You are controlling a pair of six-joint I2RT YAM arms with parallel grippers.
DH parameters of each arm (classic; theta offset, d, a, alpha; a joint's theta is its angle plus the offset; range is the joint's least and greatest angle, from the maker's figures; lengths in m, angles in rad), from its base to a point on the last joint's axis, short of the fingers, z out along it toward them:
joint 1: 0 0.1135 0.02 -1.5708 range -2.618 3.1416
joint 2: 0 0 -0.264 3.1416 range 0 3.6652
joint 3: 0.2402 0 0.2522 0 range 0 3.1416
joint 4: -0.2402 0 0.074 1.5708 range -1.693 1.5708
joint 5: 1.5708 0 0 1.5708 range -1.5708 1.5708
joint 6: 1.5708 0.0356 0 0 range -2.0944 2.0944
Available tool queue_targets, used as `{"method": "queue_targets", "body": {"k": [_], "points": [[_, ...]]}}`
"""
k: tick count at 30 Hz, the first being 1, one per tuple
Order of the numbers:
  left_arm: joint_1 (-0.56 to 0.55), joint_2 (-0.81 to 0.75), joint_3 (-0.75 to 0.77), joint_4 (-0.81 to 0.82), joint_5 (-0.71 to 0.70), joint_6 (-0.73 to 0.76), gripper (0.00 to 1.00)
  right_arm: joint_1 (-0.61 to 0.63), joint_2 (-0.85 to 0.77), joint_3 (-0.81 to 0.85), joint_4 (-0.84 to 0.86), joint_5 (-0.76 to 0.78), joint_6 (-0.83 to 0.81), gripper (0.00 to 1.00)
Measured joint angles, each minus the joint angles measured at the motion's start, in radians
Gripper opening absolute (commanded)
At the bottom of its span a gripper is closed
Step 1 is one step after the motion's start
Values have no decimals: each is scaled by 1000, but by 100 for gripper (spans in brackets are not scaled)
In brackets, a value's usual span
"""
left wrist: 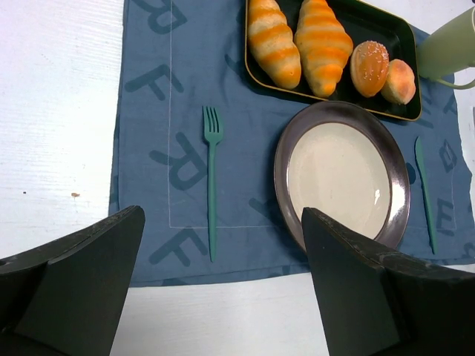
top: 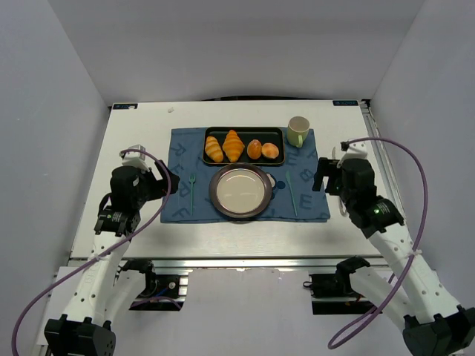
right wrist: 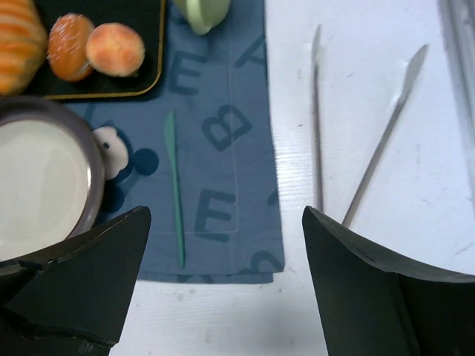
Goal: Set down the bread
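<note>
Two striped croissants (top: 223, 146) and two small round buns (top: 263, 150) lie in a black tray (top: 244, 131) at the back of a blue placemat (top: 178, 148). An empty grey-rimmed plate (top: 240, 191) sits in front of the tray. The croissants (left wrist: 298, 42), buns (left wrist: 382, 68) and plate (left wrist: 341, 178) also show in the left wrist view. My left gripper (top: 169, 183) is open and empty, left of the mat. My right gripper (top: 320, 176) is open and empty, at the mat's right edge. The right wrist view shows the buns (right wrist: 95, 46) and the plate's rim (right wrist: 93, 178).
A green fork (top: 191, 191) lies left of the plate, a green knife (top: 291, 191) right of it. A pale green mug (top: 297, 131) stands beside the tray. Thin metal tongs (right wrist: 356, 141) lie on the white table right of the mat.
</note>
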Motion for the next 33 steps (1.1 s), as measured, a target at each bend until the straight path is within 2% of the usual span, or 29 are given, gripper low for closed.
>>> {"method": "queue_targets", "body": {"k": [4, 7, 11, 19, 24, 33], "points": [[0, -3, 0, 0, 0, 0, 98, 0, -74, -90, 31, -65, 3, 89], [0, -4, 0, 0, 0, 0, 98, -6, -55, -126, 43, -53, 4, 89], [0, -3, 0, 0, 2, 0, 98, -63, 67, -151, 115, -37, -17, 89], [0, 8, 0, 5, 7, 0, 98, -395, 370, -183, 264, -188, -65, 89], [0, 23, -2, 7, 14, 0, 98, -464, 504, -170, 315, -256, -101, 89], [0, 23, -10, 7, 17, 0, 98, -541, 617, -146, 383, -327, -128, 89]]}}
